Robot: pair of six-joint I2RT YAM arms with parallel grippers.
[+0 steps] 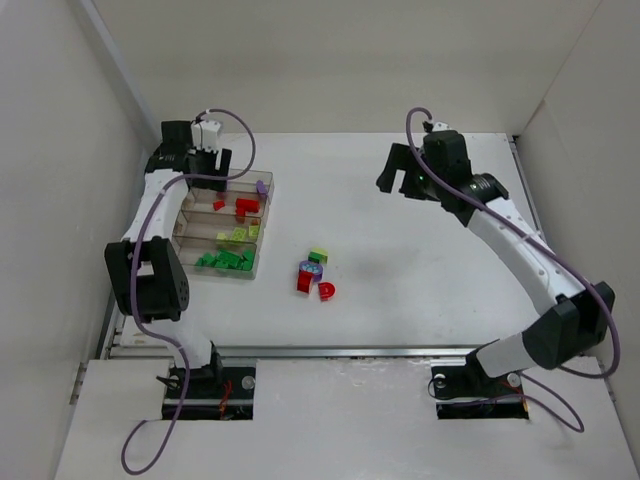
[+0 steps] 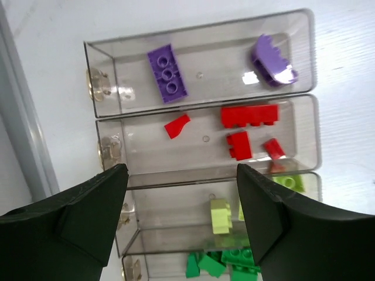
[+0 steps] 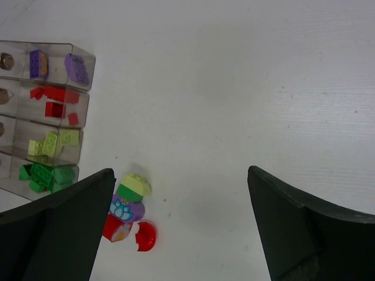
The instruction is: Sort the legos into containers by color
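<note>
Right up against the lens, the dark fingers (image 2: 88, 222) of the left hand (image 2: 181, 175) are spread wide apart with nothing between them. It hangs above the organizer box (image 2: 217, 76), which sits on the counter (image 1: 420, 270) at the left.

Looking down through that gap, all four rows are filled by color. The far row holds two purple bricks (image 2: 169, 73), one flat and one tipped against the end wall. The next row has the red bricks (image 2: 249, 115), a handful scattered along it. Then come the yellow-green bricks (image 2: 220, 215), and in the nearest row the dark green bricks (image 2: 225, 263) lie piled together.

Over to the right hand (image 3: 180, 175): its fingers are also parted wide, gripping nothing, above bare counter and well apart from the box.

Between the two arms, near the middle of the counter, lies a loose cluster (image 1: 315, 272) outside the box. It has a yellow-green piece (image 3: 136, 184) on top of a green one and a purple piece with a blue flower print (image 3: 124, 209). Below those is a red piece (image 3: 114, 228), with a curved red piece (image 3: 146, 235) just beside it. Whether the stacked ones are snapped together is hard to say from here.
</note>
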